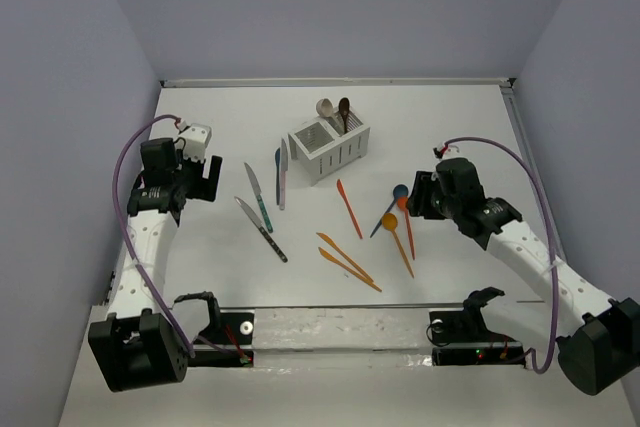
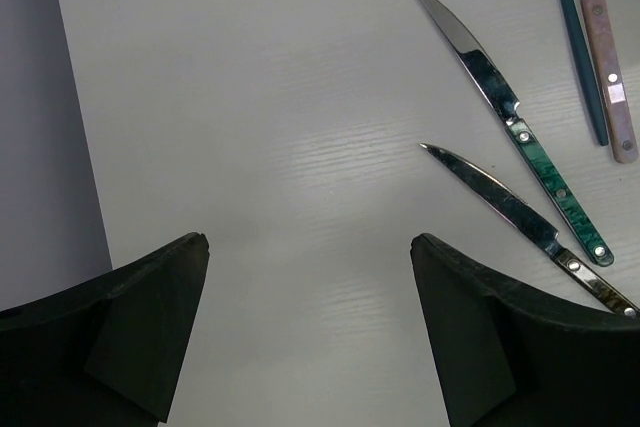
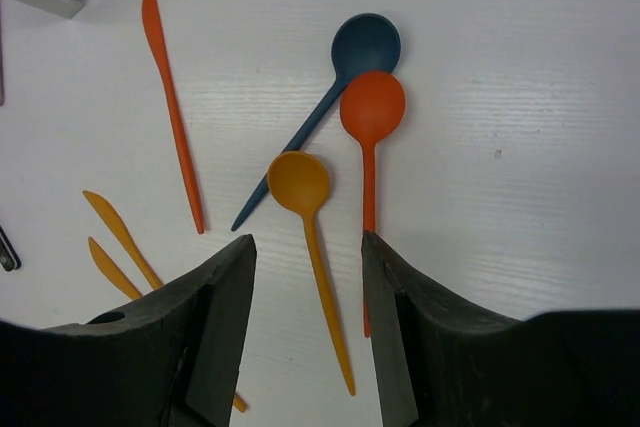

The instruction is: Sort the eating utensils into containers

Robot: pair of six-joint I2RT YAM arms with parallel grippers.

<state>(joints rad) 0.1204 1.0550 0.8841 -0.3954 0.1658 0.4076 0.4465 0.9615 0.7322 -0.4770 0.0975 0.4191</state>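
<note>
Orange-red spoon (image 3: 372,107) handle partly behind right hand (image 3: 307,241)

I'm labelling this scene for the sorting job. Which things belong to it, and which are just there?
Job's own:
white caddy; beige spoon and brown spoon in it; green-handled knife; steel knife beside it; teal utensil; pink-handled knife; orange knife; blue spoon; red-orange spoon; yellow spoon; two yellow knives.

Just there:
purple cables; mounting plate.
</note>
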